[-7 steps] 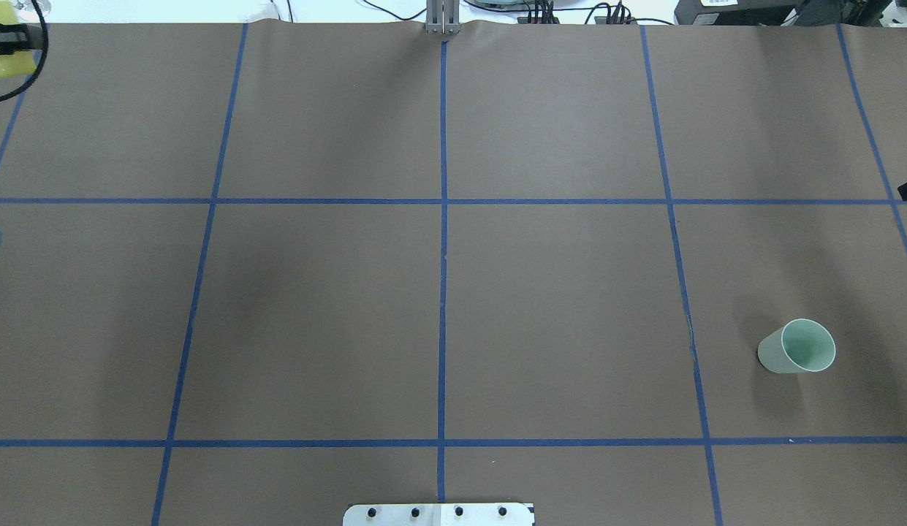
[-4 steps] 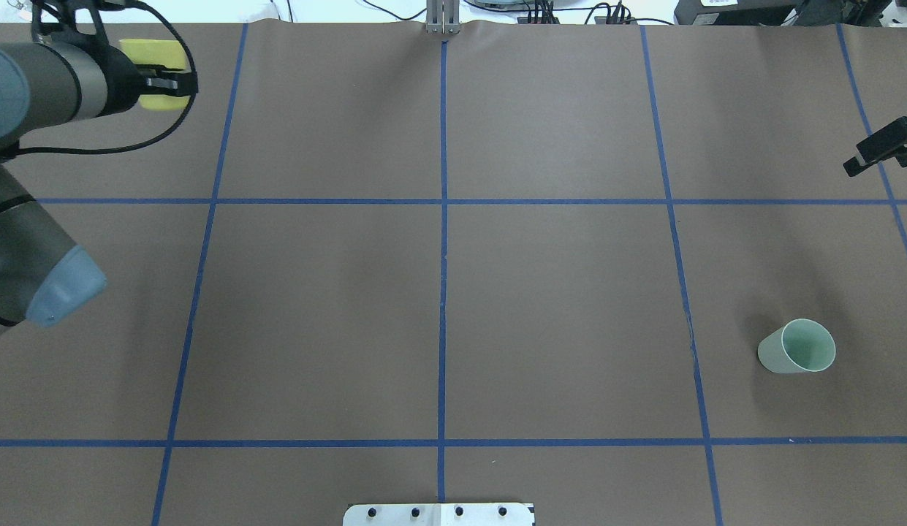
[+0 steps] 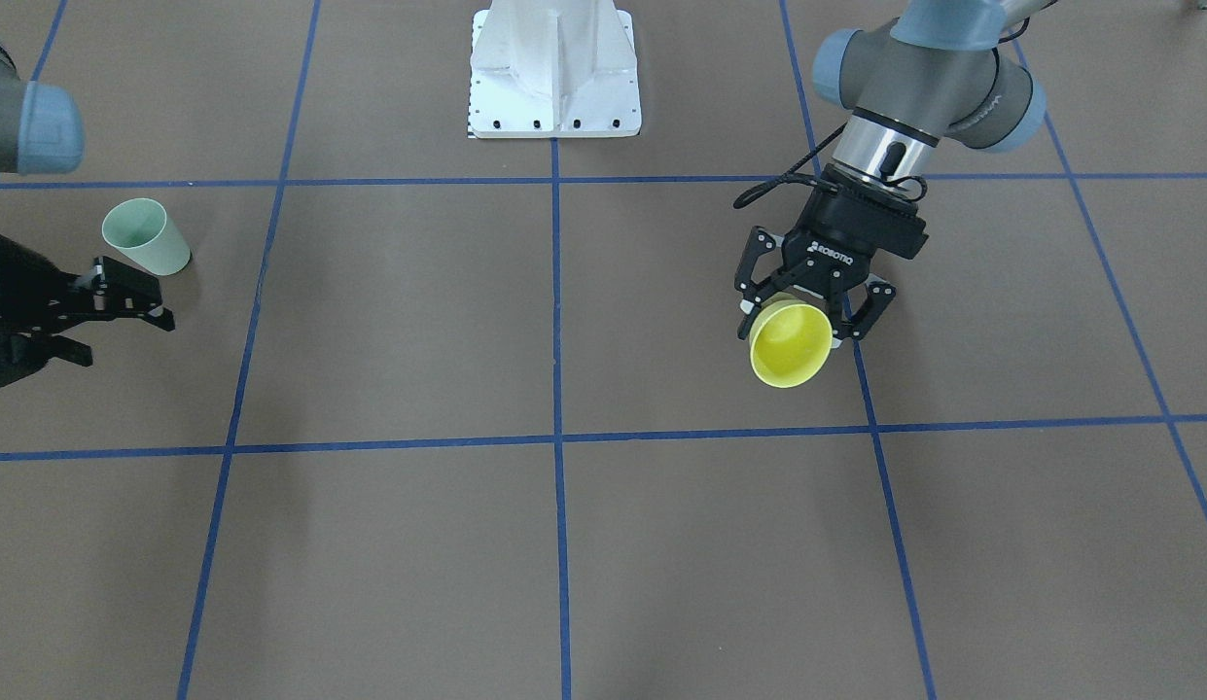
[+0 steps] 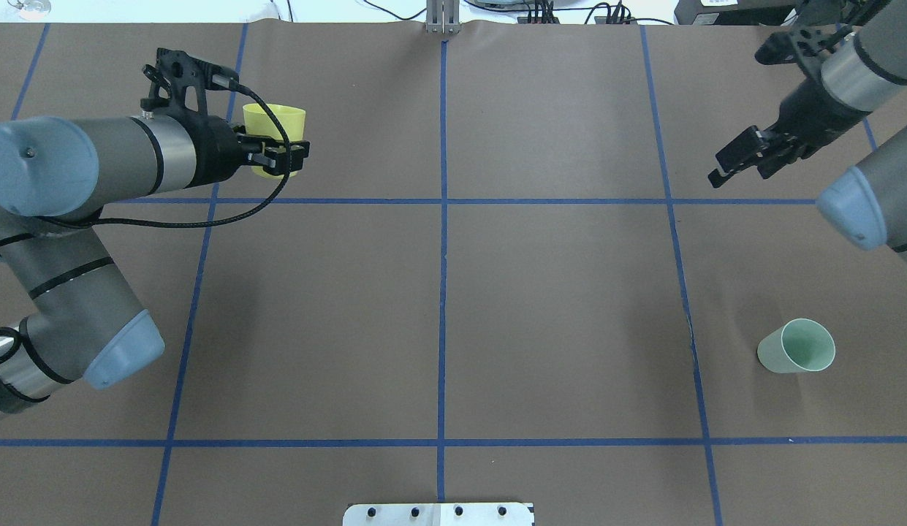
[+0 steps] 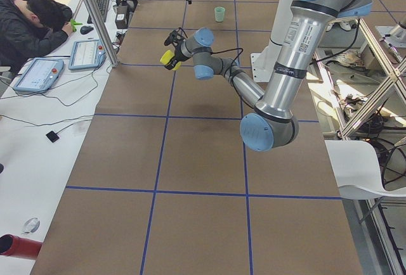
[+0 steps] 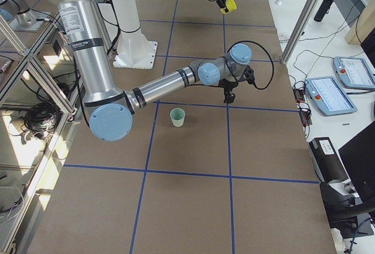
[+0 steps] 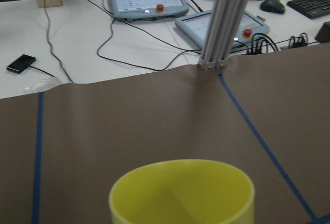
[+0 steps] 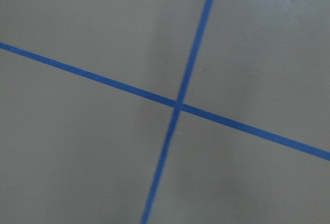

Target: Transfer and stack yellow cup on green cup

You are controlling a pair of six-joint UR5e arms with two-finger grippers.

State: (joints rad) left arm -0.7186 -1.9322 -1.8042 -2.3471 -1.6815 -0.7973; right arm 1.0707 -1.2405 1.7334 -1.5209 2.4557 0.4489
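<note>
My left gripper [image 4: 281, 157] is shut on the yellow cup [image 4: 274, 124] and holds it above the table's far left part, mouth pointing away from me. It also shows in the front view [image 3: 790, 342] and fills the bottom of the left wrist view [image 7: 181, 193]. The green cup [image 4: 797, 347] stands upright on the table at the near right, also seen in the front view [image 3: 146, 236]. My right gripper [image 4: 734, 177] is open and empty, in the air over the far right, well beyond the green cup; in the front view [image 3: 126, 340] it hangs just past that cup.
Blue tape lines [image 4: 443, 201] divide the brown table into squares. The robot's white base plate [image 4: 438, 513] sits at the near edge. A post [image 7: 221, 22] and an operators' desk with tablets [image 7: 147, 2] lie beyond the far edge.
My left arm has swung in from the far left corner, carrying the yellow cup rightward. My right arm has come in from the right edge toward the table's far right part. The green cup has not moved.
</note>
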